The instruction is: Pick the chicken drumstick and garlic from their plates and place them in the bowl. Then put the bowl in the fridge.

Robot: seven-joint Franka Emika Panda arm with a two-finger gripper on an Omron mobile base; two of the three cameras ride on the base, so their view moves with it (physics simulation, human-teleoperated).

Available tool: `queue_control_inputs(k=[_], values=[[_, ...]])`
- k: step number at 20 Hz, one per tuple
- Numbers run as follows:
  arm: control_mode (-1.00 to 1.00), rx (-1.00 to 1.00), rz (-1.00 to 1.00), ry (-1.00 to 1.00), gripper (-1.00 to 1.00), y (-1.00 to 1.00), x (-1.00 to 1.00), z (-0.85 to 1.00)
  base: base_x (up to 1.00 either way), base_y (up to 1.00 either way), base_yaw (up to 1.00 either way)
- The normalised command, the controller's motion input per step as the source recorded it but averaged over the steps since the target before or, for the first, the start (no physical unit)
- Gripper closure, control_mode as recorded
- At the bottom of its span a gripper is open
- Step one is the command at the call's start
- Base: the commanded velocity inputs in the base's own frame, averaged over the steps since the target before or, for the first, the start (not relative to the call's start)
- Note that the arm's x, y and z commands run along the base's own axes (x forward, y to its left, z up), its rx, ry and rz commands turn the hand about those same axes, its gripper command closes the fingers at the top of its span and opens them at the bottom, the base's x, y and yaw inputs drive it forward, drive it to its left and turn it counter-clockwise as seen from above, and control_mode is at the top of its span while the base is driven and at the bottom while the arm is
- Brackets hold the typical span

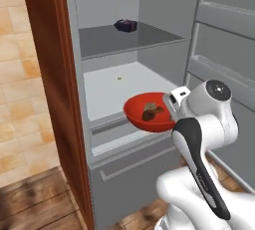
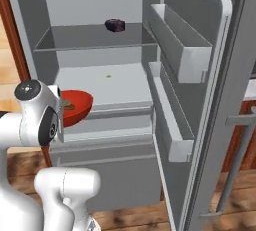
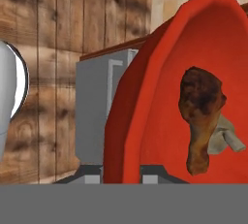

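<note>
Item: bowl (image 1: 149, 112), red, carried at the open fridge (image 2: 125, 82), at its near edge, level with the lower shelf (image 1: 124, 87) but not yet set down.
Contents: chicken drumstick (image 3: 201, 116) and garlic (image 3: 225, 138), touching.
Holder: gripper (image 3: 121, 177) clamped tight on the bowl's rim.
Fridge contents: a dark purple item (image 2: 115, 24) on the upper shelf; a small speck on the lower.
Status: loading done; placing the bowl inside remains.
</note>
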Motion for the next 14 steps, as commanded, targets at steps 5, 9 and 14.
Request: queue_control_inputs(k=[5,9,14], values=[[1.0,0.0,0.0,0.0,1.0,0.0,0.0,0.0,0.48,-0.26,0.27],[1.0,0.0,0.0,0.0,1.0,0.0,0.0,0.0,0.4,-0.07,0.12],[1.0,0.0,0.0,0.0,1.0,0.0,0.0,0.0,0.46,0.0,0.05]])
